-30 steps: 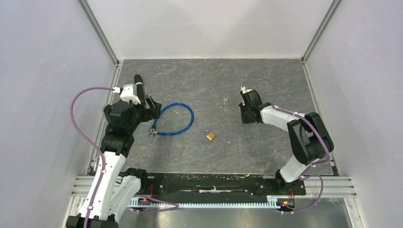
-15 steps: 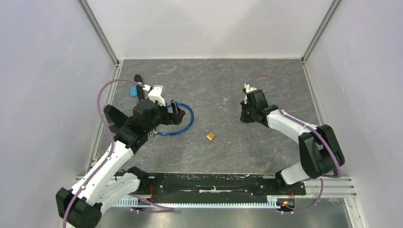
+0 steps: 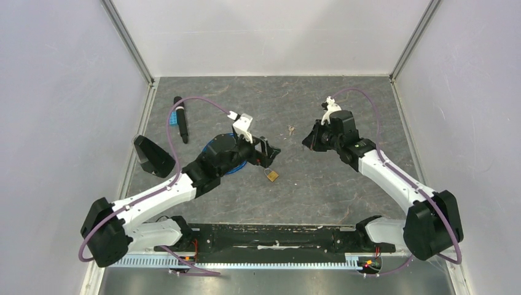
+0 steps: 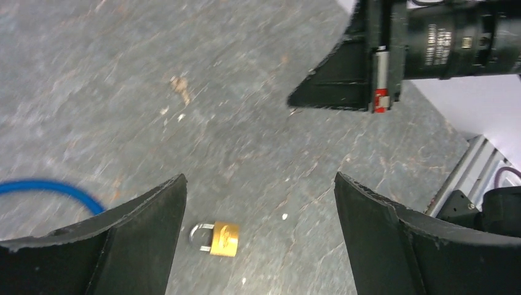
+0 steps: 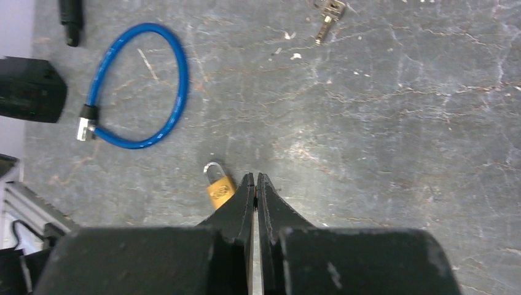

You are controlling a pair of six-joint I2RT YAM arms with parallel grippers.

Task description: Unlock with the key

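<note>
While the padlock [image 4: 222, 239] lies untouched | left jaws spread near it | right jaws pressed together on a small key

Padlock [image 5: 220, 190]: brass-gold body, silver shackle. Cable lock [image 5: 182, 86]: bright blue loop, black-and-silver end. Key [image 5: 326, 17]: silvery. Table [image 5: 399, 123]: dark grey, marbled with pale and rust-brown veins. Left claw [image 4: 259, 181] and right claw [image 5: 255, 179]: matt black.

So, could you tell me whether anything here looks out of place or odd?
Nothing looks spilled or broken. One oddity: the right gripper is shut on a small key, while another key lies loose, apart from the padlock.
</note>
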